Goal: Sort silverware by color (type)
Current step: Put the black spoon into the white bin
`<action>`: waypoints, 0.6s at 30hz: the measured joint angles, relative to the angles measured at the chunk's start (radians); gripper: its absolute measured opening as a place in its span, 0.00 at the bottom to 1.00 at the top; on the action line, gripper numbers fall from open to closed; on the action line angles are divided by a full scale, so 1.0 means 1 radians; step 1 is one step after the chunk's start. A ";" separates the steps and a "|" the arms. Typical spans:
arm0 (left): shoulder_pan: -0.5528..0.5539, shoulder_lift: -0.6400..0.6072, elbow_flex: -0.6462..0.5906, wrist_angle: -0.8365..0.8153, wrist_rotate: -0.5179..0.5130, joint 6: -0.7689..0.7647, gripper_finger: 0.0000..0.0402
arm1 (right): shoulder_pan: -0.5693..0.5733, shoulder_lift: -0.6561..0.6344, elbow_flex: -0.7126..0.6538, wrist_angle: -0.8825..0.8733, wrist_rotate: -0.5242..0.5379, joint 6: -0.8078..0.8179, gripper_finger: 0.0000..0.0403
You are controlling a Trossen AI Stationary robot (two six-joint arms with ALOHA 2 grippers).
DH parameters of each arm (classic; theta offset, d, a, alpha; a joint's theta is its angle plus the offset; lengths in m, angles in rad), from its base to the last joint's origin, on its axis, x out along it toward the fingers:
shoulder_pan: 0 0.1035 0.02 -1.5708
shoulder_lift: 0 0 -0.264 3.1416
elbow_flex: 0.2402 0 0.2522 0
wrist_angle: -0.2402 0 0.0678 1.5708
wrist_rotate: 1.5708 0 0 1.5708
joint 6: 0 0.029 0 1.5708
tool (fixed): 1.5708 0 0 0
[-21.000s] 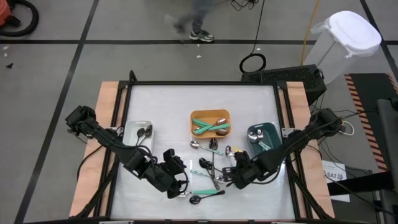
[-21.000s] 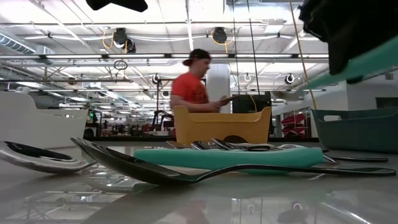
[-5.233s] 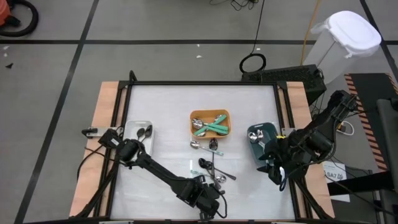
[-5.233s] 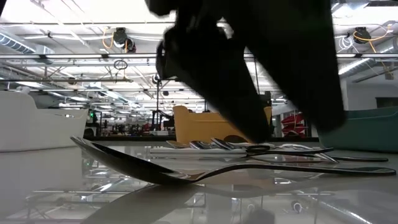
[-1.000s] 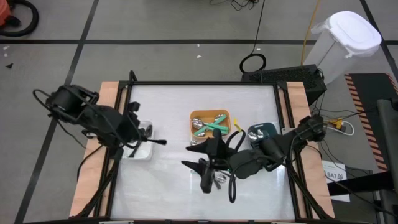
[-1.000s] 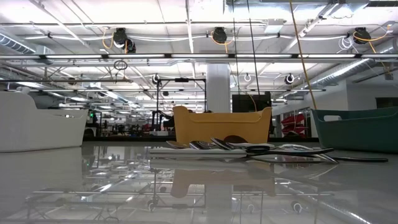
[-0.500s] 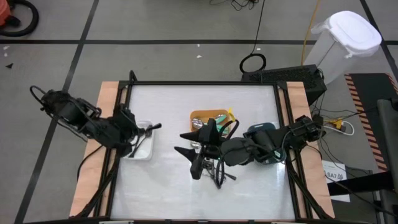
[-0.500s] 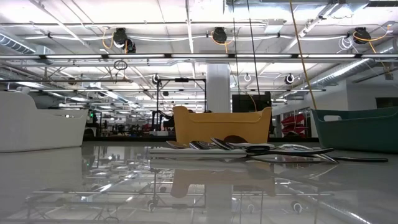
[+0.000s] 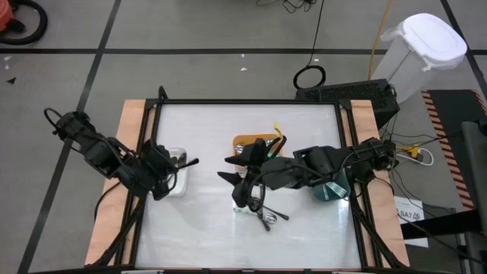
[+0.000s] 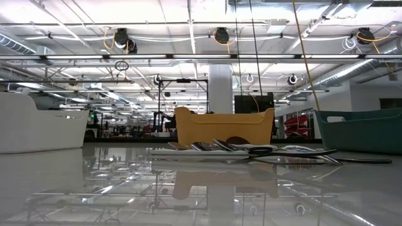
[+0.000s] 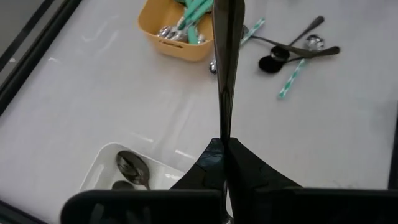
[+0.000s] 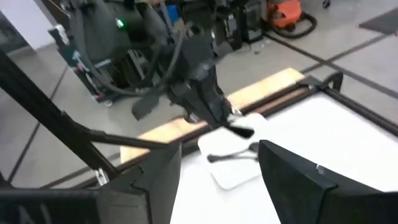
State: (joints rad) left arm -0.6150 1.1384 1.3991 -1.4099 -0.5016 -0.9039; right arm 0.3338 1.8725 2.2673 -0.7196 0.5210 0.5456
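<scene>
Silverware: loose pieces lie lower centre on the bench, partly hidden by the right arm.
Left gripper: over the white bin, clamped on a black utensil.
Right gripper: half open, empty; shifted slightly up-frame since a moment ago.

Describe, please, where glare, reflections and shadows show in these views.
Low view: the glossy table mirrors the orange bin and the bright ceiling. High view: the table looks evenly white, without hard shadows. Left wrist view: the black utensil, clamped in the left end effector, is a dark silhouette. Right wrist view: the open right end effector is dark against the lit room.
</scene>
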 joint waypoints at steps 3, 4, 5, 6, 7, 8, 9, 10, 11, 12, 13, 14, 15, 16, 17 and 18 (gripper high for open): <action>-0.003 -0.001 -0.010 0.000 -0.015 -0.038 0.00 | -0.001 0.001 0.000 -0.044 -0.005 0.018 0.52; -0.003 -0.001 -0.013 0.000 -0.021 -0.054 0.00 | -0.001 0.001 0.000 -0.055 -0.019 0.018 0.52; -0.003 -0.001 -0.016 -0.001 -0.024 -0.069 0.00 | -0.002 0.001 0.000 -0.069 -0.039 0.018 0.52; -0.003 -0.001 -0.019 -0.003 -0.027 -0.083 0.00 | -0.004 0.001 0.000 -0.085 -0.056 0.018 0.52; -0.003 0.000 -0.022 -0.007 -0.034 -0.097 0.00 | -0.005 0.001 0.000 -0.100 -0.074 0.018 0.52; -0.003 0.000 -0.024 -0.012 -0.045 -0.111 0.00 | -0.006 0.001 0.000 -0.113 -0.086 0.019 0.52; -0.003 -0.001 -0.025 -0.021 -0.056 -0.126 0.00 | -0.006 0.001 0.000 -0.126 -0.095 0.022 0.52; -0.003 -0.001 -0.025 -0.034 -0.065 -0.142 0.00 | -0.007 0.001 0.000 -0.140 -0.107 0.025 0.52; -0.003 -0.001 -0.025 -0.047 -0.071 -0.156 0.00 | -0.007 0.001 0.000 -0.146 -0.110 0.025 0.52; -0.003 -0.001 -0.025 -0.057 -0.076 -0.167 0.00 | -0.007 0.001 0.000 -0.152 -0.114 0.026 0.52; -0.003 -0.001 -0.025 -0.064 -0.082 -0.175 0.00 | -0.007 0.001 0.000 -0.159 -0.118 0.026 0.52; -0.003 -0.001 -0.025 -0.069 -0.086 -0.180 0.00 | -0.007 0.001 0.000 -0.161 -0.128 0.026 0.52; -0.003 -0.001 -0.025 -0.074 -0.089 -0.179 0.00 | -0.007 0.001 0.000 -0.164 -0.134 0.027 0.52; -0.003 -0.001 -0.025 -0.073 -0.090 -0.170 0.00 | -0.007 0.000 0.000 -0.174 -0.135 0.030 0.52; -0.003 -0.001 -0.025 -0.070 -0.090 -0.148 0.00 | -0.007 0.000 0.000 -0.187 -0.135 0.035 0.52; -0.003 -0.001 -0.025 -0.059 -0.088 -0.110 0.00 | -0.007 0.000 0.000 -0.193 -0.135 0.043 0.52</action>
State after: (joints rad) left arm -0.6182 1.1378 1.3743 -1.4688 -0.5900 -1.0138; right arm 0.3267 1.8725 2.2673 -0.9126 0.3859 0.5881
